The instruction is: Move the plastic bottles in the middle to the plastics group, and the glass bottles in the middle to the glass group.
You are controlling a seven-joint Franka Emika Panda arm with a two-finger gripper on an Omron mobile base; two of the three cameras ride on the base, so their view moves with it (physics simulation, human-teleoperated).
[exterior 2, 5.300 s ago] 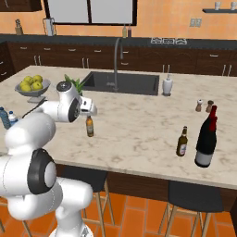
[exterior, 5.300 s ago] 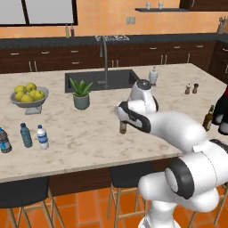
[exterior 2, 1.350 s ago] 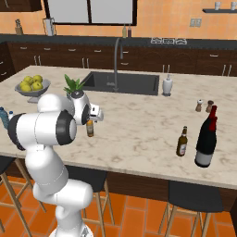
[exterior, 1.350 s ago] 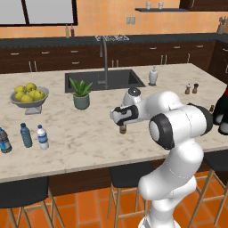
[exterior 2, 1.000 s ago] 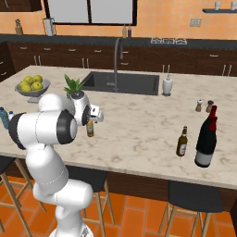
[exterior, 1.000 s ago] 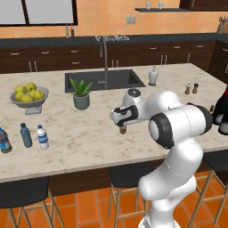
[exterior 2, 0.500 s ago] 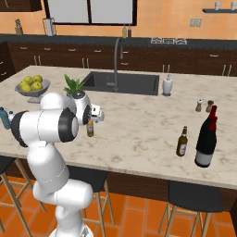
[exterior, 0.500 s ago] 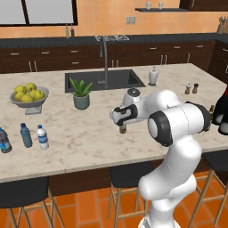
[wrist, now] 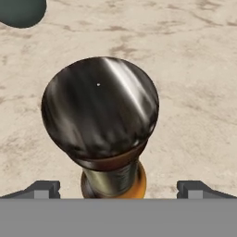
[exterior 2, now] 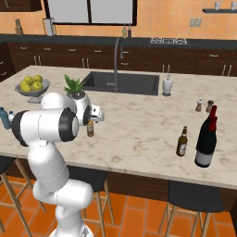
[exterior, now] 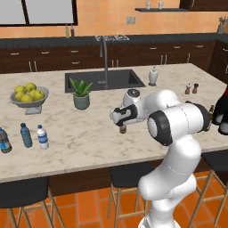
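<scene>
Since the gripper [wrist: 118, 187] sits wide open over the amber bottle [wrist: 101, 118], holding nothing, grip goes on the neck under the cap. Glass is stiff, slick, breakable (probably top-heavy).

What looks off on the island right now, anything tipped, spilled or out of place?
Nothing stands out. The amber bottle stands upright under the open hand; the other slim bottle is upright beside the big black bottle. No spills on the counter.

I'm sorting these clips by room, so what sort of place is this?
A home kitchen, rendered: a marble-look island with a sink and tap, dark cabinets behind, and a fruit bowl.
</scene>
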